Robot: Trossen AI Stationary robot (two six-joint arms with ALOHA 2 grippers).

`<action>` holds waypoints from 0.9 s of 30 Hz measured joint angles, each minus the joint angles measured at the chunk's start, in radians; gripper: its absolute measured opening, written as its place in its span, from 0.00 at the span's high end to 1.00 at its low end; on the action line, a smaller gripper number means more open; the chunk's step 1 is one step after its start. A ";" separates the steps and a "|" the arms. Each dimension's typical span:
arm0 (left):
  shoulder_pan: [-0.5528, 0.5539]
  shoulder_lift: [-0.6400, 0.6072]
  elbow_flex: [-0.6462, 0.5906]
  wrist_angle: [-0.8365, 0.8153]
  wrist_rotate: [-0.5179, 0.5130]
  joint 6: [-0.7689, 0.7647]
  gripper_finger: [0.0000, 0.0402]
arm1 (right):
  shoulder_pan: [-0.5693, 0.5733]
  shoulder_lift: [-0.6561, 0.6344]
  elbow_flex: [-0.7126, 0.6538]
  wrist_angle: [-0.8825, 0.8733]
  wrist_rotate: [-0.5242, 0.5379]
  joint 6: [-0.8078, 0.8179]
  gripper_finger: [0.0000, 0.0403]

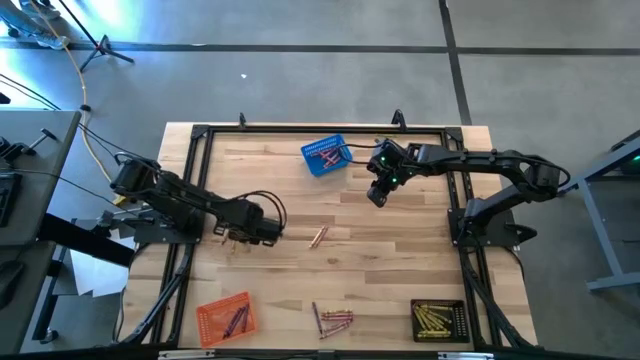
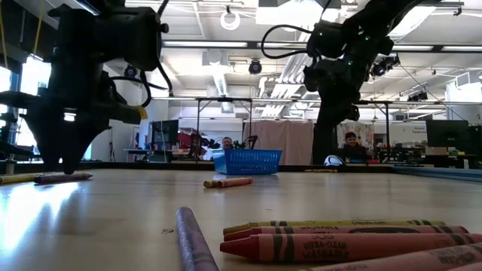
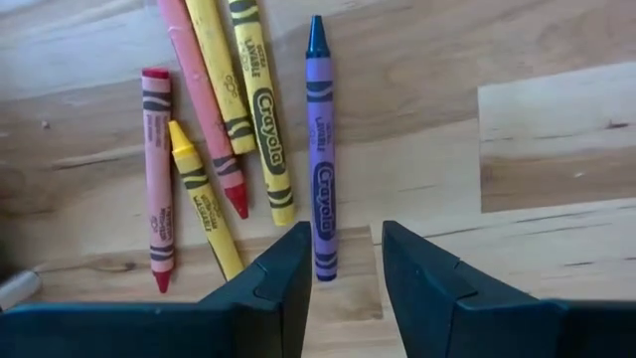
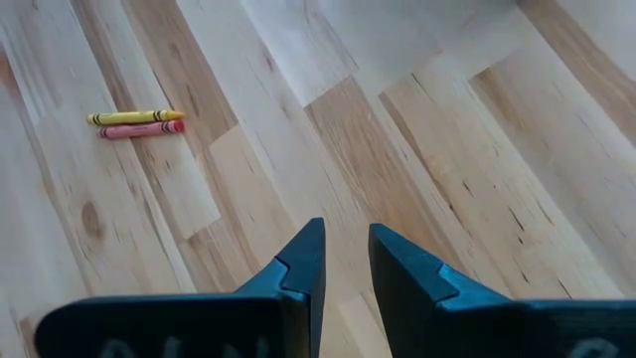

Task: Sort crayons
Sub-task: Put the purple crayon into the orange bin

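Several crayons (image 3: 214, 149) in purple, yellow, red and pink lie flat on the wooden table under my left gripper (image 3: 346, 261), which is open and points down at them. The near end of the purple crayon (image 3: 320, 169) lies just beside one finger, and I see no touch. The left gripper shows at the table's left middle in the high view (image 1: 240, 234). My right gripper (image 1: 378, 196) hangs above the table near the blue basket (image 1: 324, 157), slightly open and empty (image 4: 345, 239). A yellow and a pink crayon (image 4: 134, 123) lie side by side at mid-table (image 1: 318, 237).
An orange basket (image 1: 226, 316) with crayons stands at the near left. A black basket (image 1: 438, 320) with yellow crayons stands at the near right. A loose group of crayons (image 1: 332, 320) lies between them, close to the low camera (image 2: 339, 239). People sit in the room behind.
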 joint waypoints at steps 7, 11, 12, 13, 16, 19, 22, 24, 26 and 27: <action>0.026 0.000 0.000 0.003 -0.002 0.010 0.72 | 0.000 0.000 0.000 0.001 0.000 0.008 0.84; 0.041 0.013 0.000 0.002 -0.005 0.039 0.72 | 0.000 0.000 0.000 0.001 0.000 0.008 0.83; 0.045 0.018 0.000 0.002 -0.005 0.052 0.72 | 0.000 0.000 0.000 0.001 0.000 0.008 0.84; 0.051 0.024 0.000 0.004 -0.004 0.062 0.72 | 0.000 0.000 0.000 0.001 0.000 0.008 0.84; 0.066 0.047 0.000 0.008 -0.003 0.086 0.72 | 0.000 0.000 0.000 0.001 0.000 0.008 0.84; 0.079 0.065 0.003 0.015 0.004 0.114 0.72 | 0.000 0.000 0.000 0.001 0.000 0.013 0.84; 0.089 0.079 0.005 0.031 0.007 0.125 0.72 | 0.000 0.000 0.000 0.002 0.000 0.019 0.83; 0.093 0.087 0.004 0.037 0.010 0.123 0.72 | 0.000 0.000 0.000 0.002 0.000 0.019 0.84; 0.098 0.094 0.004 0.037 0.022 0.123 0.74 | 0.000 0.000 0.000 0.002 0.000 0.019 0.84; 0.101 0.094 0.003 0.037 0.028 0.123 0.76 | 0.000 0.000 0.000 0.002 0.000 0.019 0.83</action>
